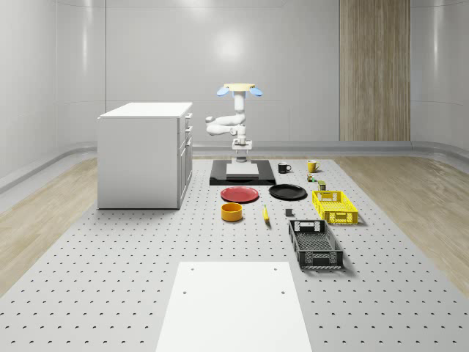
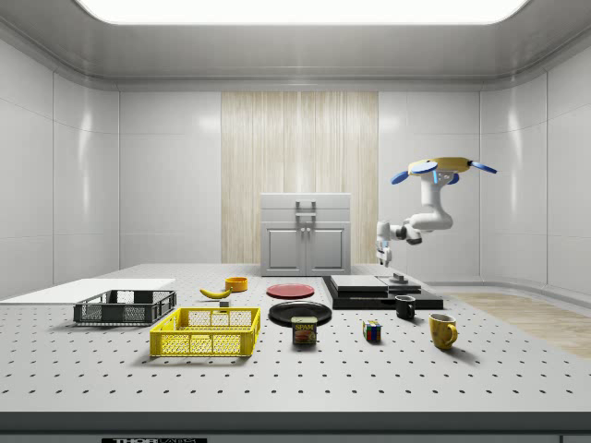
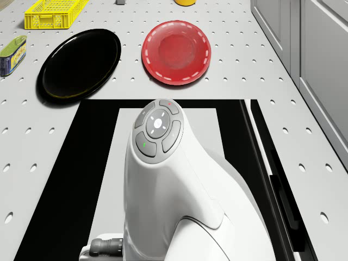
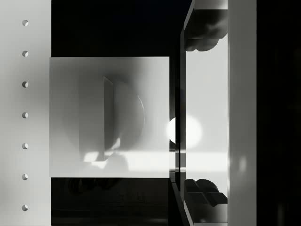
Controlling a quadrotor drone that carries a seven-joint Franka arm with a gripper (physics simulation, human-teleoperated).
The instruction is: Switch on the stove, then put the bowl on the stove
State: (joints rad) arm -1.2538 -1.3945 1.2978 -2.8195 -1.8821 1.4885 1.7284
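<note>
Stove [image 1: 242, 176]: flat black slab with a pale grey centre plate, lying directly beneath the gripper [image 1: 240, 155]. Bowl [image 1: 231, 212]: orange, round, upright on the table, well apart from the gripper, beyond the stove's edge.

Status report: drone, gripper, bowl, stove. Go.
Drone hovering over stove; gripper hanging above it. Bowl on table, past red plate. Nothing blocking.

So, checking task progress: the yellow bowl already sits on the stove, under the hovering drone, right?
No. The whole-scene view shows the yellow bowl on the table, in front of the red plate, not on the stove. The drone does hover above the stove.
</note>
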